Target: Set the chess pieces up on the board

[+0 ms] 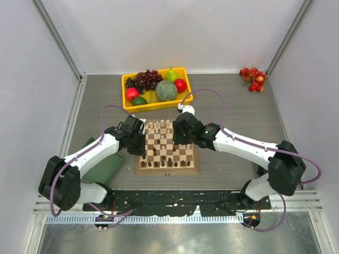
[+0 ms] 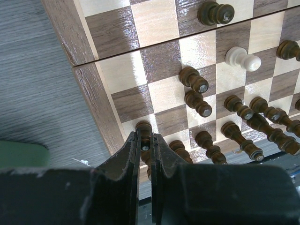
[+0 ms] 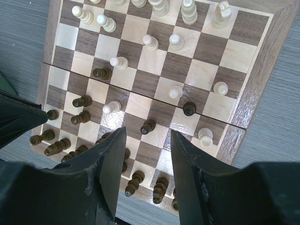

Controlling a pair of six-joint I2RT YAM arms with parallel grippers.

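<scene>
One dark pawn (image 2: 144, 127) pinched at the left edge of the board (image 1: 159, 171), about to be seated.

Left gripper (image 2: 145, 140) has its fingers pressed together on the pawn's head. It is over a pale square in the outermost file just beside the rim, second row from the near edge (whether the base touches the wood I cannot tell). To do this well, I judge: lower straight down until the base sits flat and centred in the square. Then part the fingers only a little and lift vertically, since other dark pieces (image 2: 205, 138) stand close inboard and just behind the fingers and would tip at a sideways brush. Right gripper (image 3: 145, 136) hovers over mid-board, jaws spread and holding nothing; best it waits clear.
</scene>
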